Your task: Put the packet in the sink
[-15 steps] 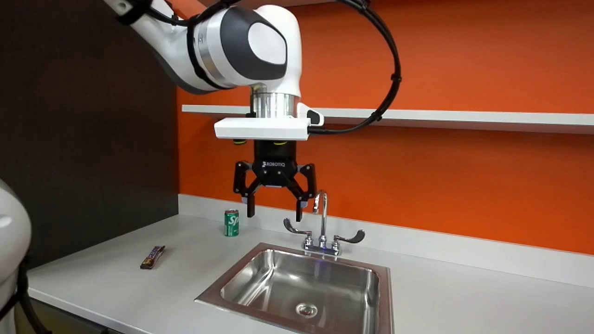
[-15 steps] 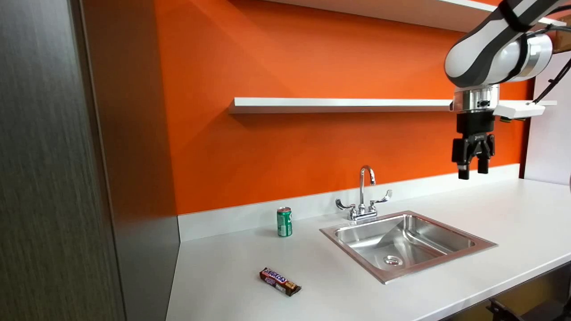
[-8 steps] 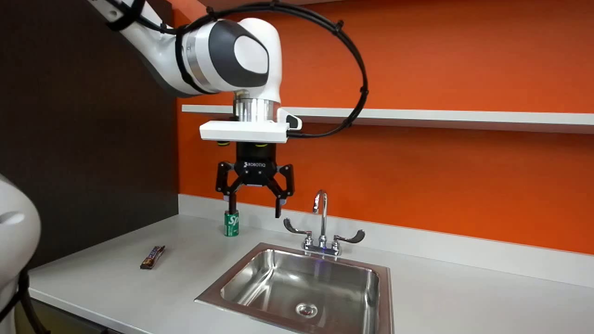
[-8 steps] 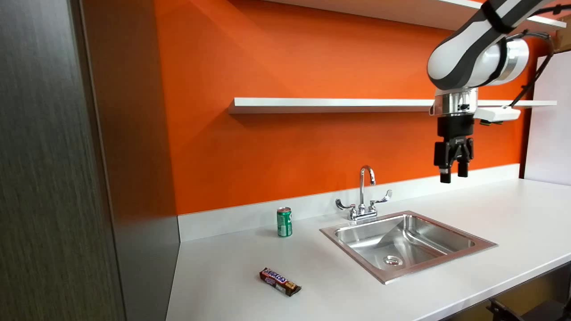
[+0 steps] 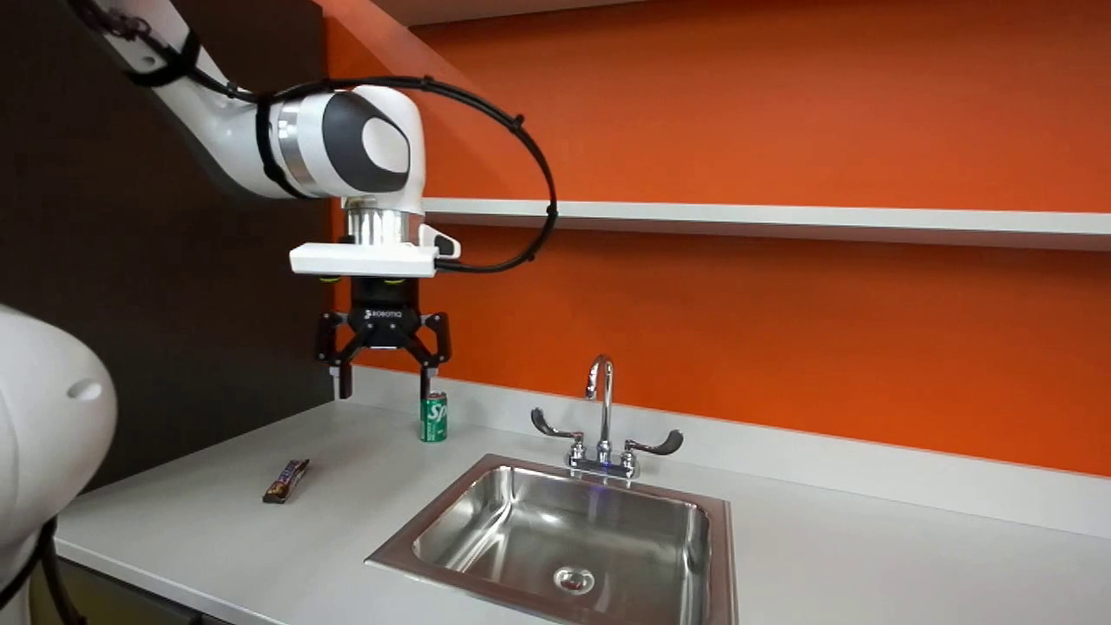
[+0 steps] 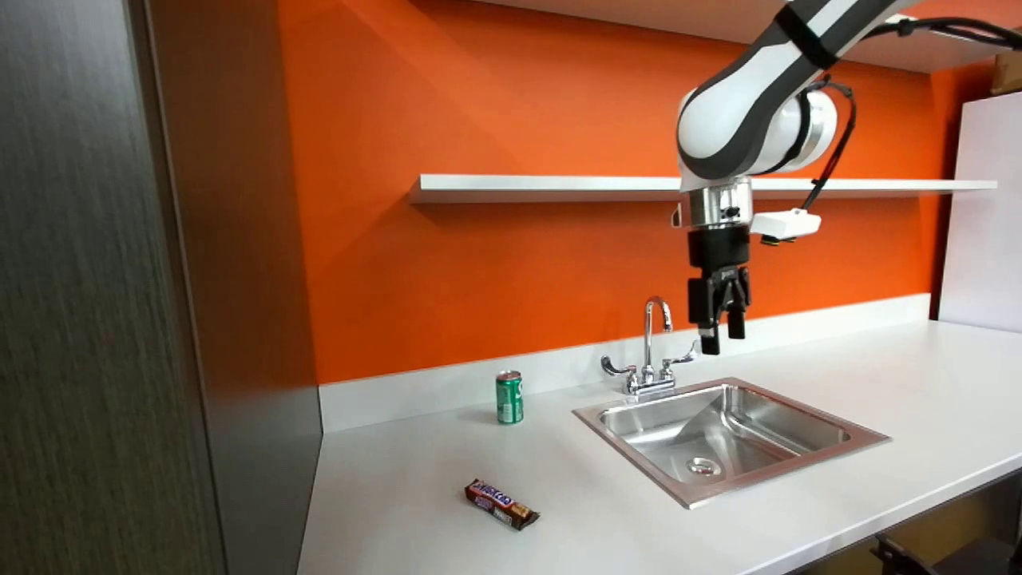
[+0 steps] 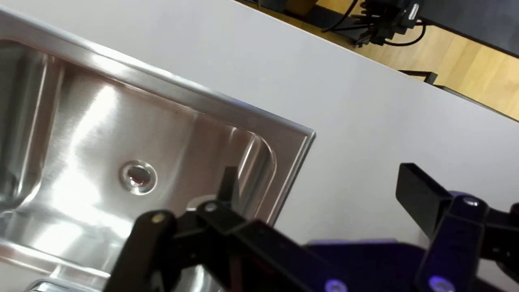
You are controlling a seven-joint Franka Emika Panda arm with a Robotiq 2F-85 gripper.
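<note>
The packet is a small dark brown candy bar lying flat on the counter, seen in both exterior views (image 5: 285, 482) (image 6: 501, 505). It is out of the wrist view. The sink is a steel basin with a flat rim, seen in both exterior views (image 5: 437, 512) (image 6: 640, 454); its corner and drain show in the wrist view (image 7: 290, 150). My gripper (image 5: 384, 392) points straight down, high above the counter, its fingers spread and nothing between them. It also shows in an exterior view (image 6: 722, 339) and the wrist view (image 7: 318, 174), apart from the packet.
A green can (image 5: 438, 421) (image 6: 509, 398) stands upright near the back wall, between packet and faucet. The chrome faucet (image 5: 605, 417) (image 6: 648, 351) with two handles rises behind the sink. A white shelf (image 5: 764, 217) runs along the orange wall. A dark panel (image 6: 239, 319) closes one end of the counter.
The arm and gripper have moved left in both exterior views, towards the can and packet end of the counter, and slightly lower. The packet, can and sink have not moved. The fingers stay spread.
</note>
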